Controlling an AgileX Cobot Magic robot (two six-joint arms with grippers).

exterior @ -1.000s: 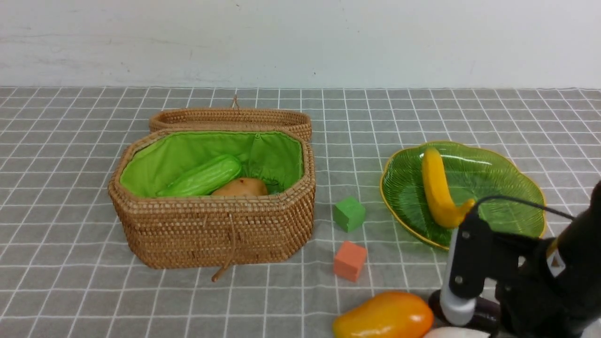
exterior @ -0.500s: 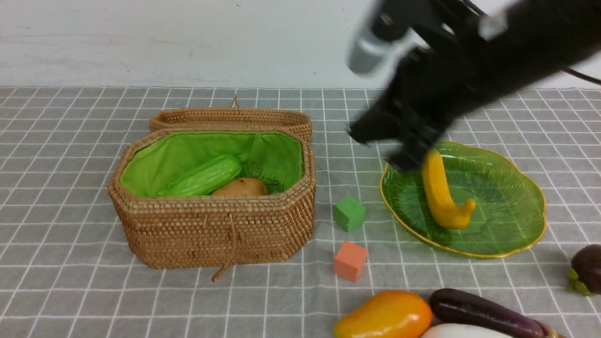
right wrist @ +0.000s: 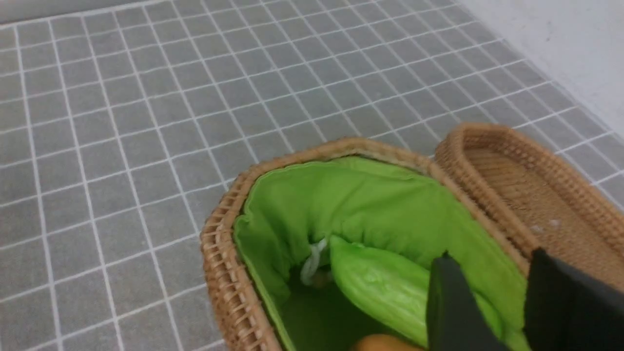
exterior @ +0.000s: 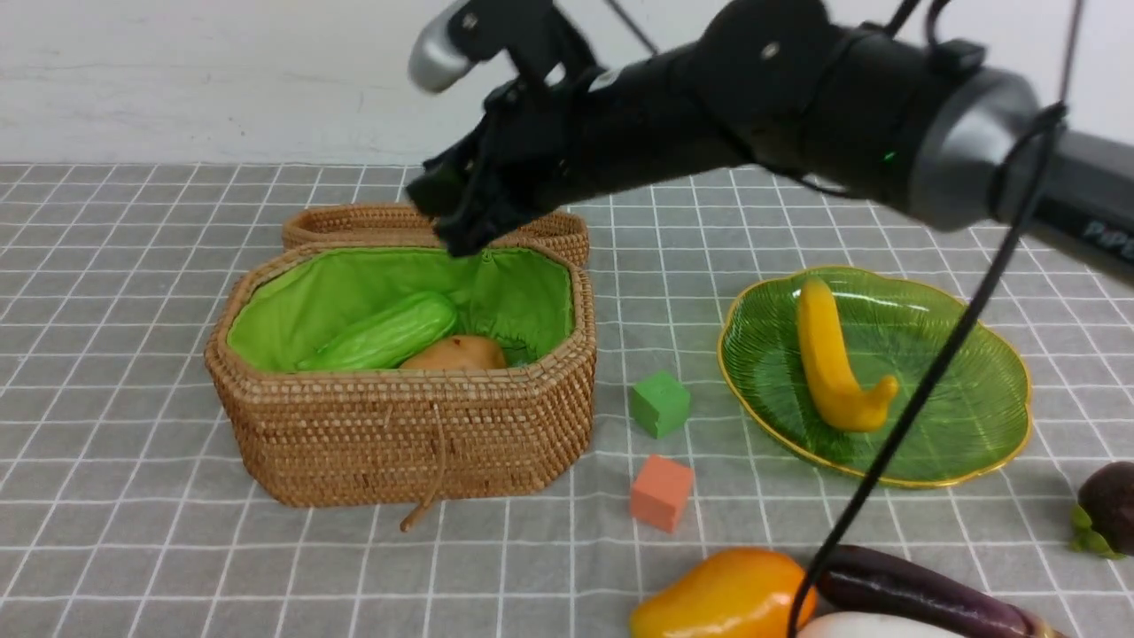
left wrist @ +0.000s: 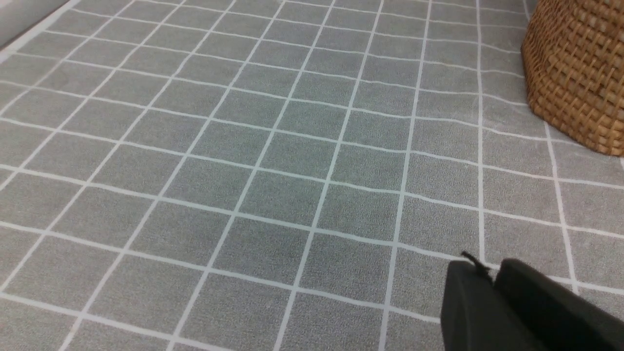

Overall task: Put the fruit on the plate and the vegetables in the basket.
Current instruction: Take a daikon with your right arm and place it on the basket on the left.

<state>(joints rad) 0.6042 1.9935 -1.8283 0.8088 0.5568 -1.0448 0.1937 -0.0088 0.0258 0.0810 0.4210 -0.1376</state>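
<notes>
while the right gripper (exterior: 443, 217) hangs parted and empty over the basket (exterior: 399, 443), gourd (exterior: 381, 334) and potato (exterior: 454, 354) lie inside and a banana (exterior: 828, 363) rests on the plate (exterior: 974, 390). mango (exterior: 722, 594), eggplant (exterior: 904, 589) and mangosteen (exterior: 1112, 509) lie on the cloth (left wrist: 243, 146); the left gripper (left wrist: 492, 275) is closed on nothing.

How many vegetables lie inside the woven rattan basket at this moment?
2: a pale green ridged gourd and a brown potato beside it, behind the front wall of the tan woven basket, which may hide more.
</notes>
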